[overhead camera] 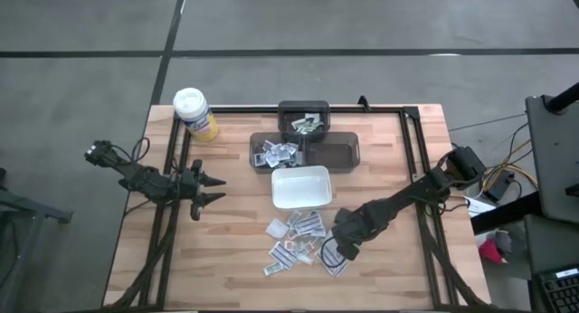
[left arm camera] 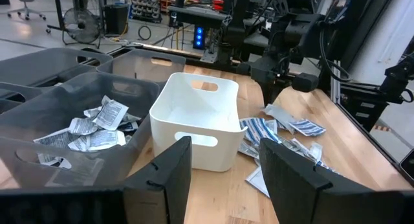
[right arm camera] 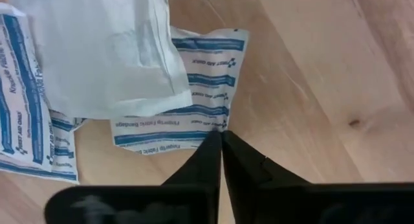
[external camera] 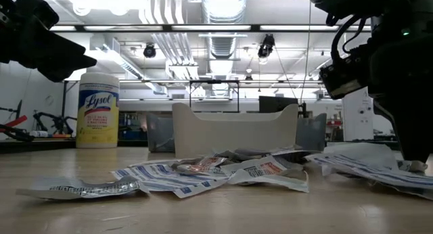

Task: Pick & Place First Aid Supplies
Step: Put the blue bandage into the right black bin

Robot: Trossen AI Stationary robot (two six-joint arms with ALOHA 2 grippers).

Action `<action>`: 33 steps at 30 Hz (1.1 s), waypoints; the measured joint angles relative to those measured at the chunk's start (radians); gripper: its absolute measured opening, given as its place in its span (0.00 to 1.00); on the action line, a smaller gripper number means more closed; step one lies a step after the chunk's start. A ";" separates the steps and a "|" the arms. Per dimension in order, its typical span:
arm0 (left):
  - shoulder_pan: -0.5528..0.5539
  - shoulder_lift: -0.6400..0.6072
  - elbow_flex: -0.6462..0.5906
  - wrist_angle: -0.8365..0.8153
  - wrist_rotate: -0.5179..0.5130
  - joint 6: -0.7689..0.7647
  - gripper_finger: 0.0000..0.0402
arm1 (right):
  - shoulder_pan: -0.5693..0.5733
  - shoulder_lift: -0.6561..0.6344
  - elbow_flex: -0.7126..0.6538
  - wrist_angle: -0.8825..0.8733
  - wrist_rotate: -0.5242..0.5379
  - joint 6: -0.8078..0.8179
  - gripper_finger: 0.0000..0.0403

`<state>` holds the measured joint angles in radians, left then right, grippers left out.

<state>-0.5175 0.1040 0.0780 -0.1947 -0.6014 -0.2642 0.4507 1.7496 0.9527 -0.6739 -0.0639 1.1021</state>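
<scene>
Several small flat first aid packets (overhead camera: 294,236), white with blue or red print, lie scattered on the wooden table on the near side of the white dish (overhead camera: 301,187); the low view shows the packets (external camera: 203,173) flat on the wood. My right gripper (overhead camera: 339,252) is down at the pile's right end, shut on a blue-striped packet (right arm camera: 187,101) that lies partly under a plain white packet (right arm camera: 110,56). My left gripper (overhead camera: 220,188) hangs open above the table, left of the dish, and its fingers frame the dish (left arm camera: 194,120) in the left wrist view. My right gripper (right arm camera: 222,134) pinches the blue-striped packet by its edge near a corner (right arm camera: 217,123), between the two fingertips. The fingers come from above, pointing down. The packet lies flat on the table, its far part covered by the white packet.
Beyond the dish stand dark grey trays (overhead camera: 305,151), one holding packets (overhead camera: 274,153), and a third bin (overhead camera: 303,120) behind them. A yellow canister with a white lid (overhead camera: 194,112) stands at the far left. Bare wood lies near the table's left and near edges.
</scene>
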 joint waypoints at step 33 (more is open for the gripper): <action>0.000 0.008 0.000 0.000 -0.002 0.002 0.44 | 0.002 -0.256 0.004 -0.284 -0.038 -0.027 0.02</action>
<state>-0.5175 0.1116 0.0780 -0.1947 -0.6038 -0.2626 0.4522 1.4940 0.9569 -0.9578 -0.1021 1.0753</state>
